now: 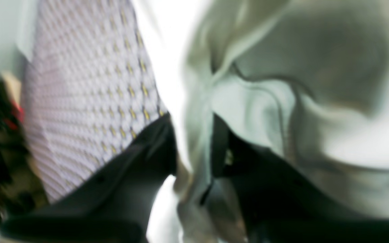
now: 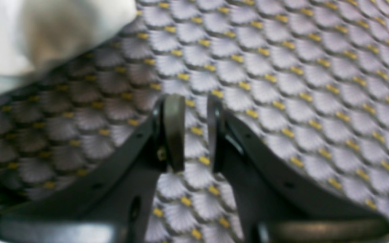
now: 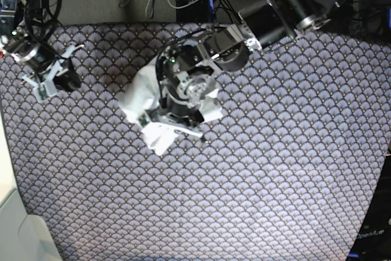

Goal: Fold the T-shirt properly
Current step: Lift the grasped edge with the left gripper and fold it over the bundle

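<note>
Small writing starting with 'Open' is seen on the dark object at the base view's bottom right. The T-shirt (image 1: 255,101) seems pinched by the left gripper (image 1: 194,148); the right gripper (image 2: 196,131) is held slightly open, empty, over the patterned cloth (image 2: 299,84).

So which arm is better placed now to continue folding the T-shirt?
The left. Its hand is closed on the T-shirt, bunched at mid-table. The right hand is empty, over bare patterned cloth near the edge.

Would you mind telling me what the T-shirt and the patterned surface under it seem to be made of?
The T-shirt looks like soft matte white fabric, probably cotton: it bunches into loose wrinkles. The patterned surface looks like a printed textile covering, matte, with lilac fan scales and yellow dots; its fibre I cannot tell.
</note>
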Motion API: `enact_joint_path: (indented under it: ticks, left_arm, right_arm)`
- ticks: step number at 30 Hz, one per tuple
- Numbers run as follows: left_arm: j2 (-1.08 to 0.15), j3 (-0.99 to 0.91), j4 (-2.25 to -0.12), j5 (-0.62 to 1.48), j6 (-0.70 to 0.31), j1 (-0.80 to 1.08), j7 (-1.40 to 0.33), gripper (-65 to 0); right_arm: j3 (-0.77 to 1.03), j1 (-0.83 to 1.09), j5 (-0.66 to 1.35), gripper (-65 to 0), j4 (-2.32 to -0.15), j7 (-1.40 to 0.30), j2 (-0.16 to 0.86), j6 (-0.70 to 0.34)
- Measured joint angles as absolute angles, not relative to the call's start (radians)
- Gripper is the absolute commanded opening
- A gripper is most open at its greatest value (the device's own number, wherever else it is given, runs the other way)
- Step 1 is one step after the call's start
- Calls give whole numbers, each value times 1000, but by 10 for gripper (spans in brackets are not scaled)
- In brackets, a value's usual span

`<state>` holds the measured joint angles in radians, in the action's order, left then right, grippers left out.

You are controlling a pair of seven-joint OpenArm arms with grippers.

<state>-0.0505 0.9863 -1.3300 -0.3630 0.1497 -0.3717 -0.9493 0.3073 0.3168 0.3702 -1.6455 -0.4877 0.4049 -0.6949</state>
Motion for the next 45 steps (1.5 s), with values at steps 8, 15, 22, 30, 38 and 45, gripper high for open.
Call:
enact_joint_path:
  ticks: [8,15,22,30,38,45]
  left_arm:
    - [-36,1044,-1251,-524,148,-372,-799,-648]
    - [35,1116,-1126,-659,157,-378,-788,-648]
    - [42,1220,-1110,-736,160,-392,-788,-648]
    - [39,1236,-1108,-846,152,-388,-694,-646]
    - [55,1232,-1108,-838,152,-386,-783,-413]
    - [59,1233,-1119,-850,165,-392,-801,-113]
  right_arm:
    - [406,363,373,-548,-1648,-486,404,-695]
    - [502,383,369,-548,-1649,-487,330,-694]
    - [505,382,370,-548,-1649,-484,327,-695]
    - [505,383,371,-548,-1649,-482,327,-695]
    - [505,382,371,-548,-1649,-483,327,-695]
    - [505,383,371,-548,-1649,-482,327,-695]
